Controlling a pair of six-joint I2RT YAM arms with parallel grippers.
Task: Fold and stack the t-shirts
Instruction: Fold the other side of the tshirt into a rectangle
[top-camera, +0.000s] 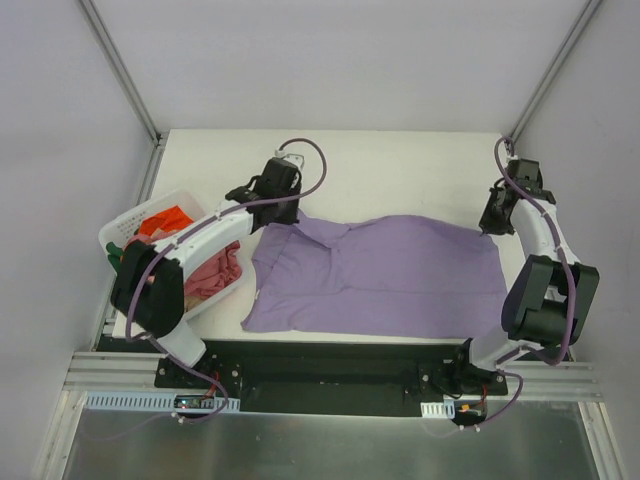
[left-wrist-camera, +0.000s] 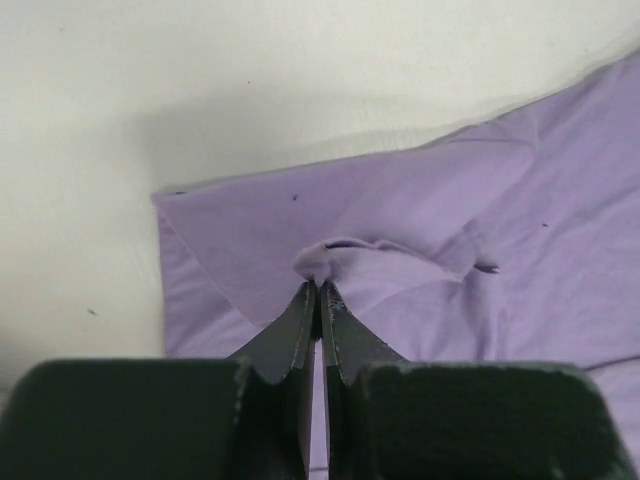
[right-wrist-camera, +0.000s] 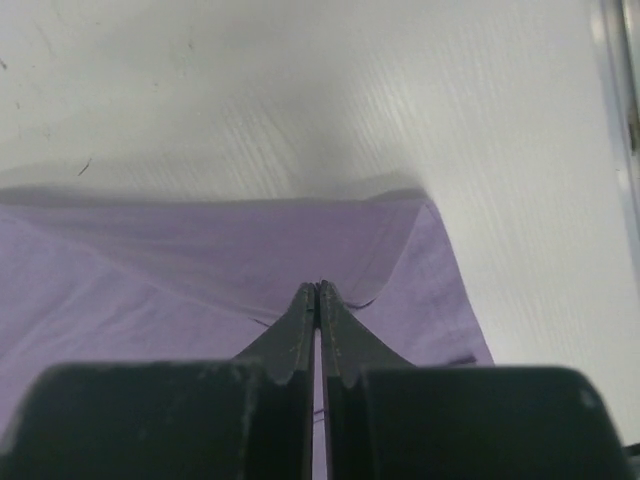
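Note:
A lavender purple t-shirt (top-camera: 380, 275) lies spread across the white table. My left gripper (top-camera: 283, 213) is shut on a pinch of its far left edge; in the left wrist view the cloth (left-wrist-camera: 420, 230) bunches up at my closed gripper (left-wrist-camera: 319, 284). My right gripper (top-camera: 490, 226) is shut on the shirt's far right corner; in the right wrist view the cloth (right-wrist-camera: 200, 260) lifts at the closed gripper (right-wrist-camera: 317, 286). A salmon pink shirt (top-camera: 212, 275) and an orange-red shirt (top-camera: 165, 222) lie in the basket. No beige shirt shows.
A white plastic laundry basket (top-camera: 122, 228) stands at the table's left edge, under my left arm. Grey walls and metal frame posts (top-camera: 120, 68) close in the table. The table's right edge (right-wrist-camera: 612, 120) runs near my right gripper.

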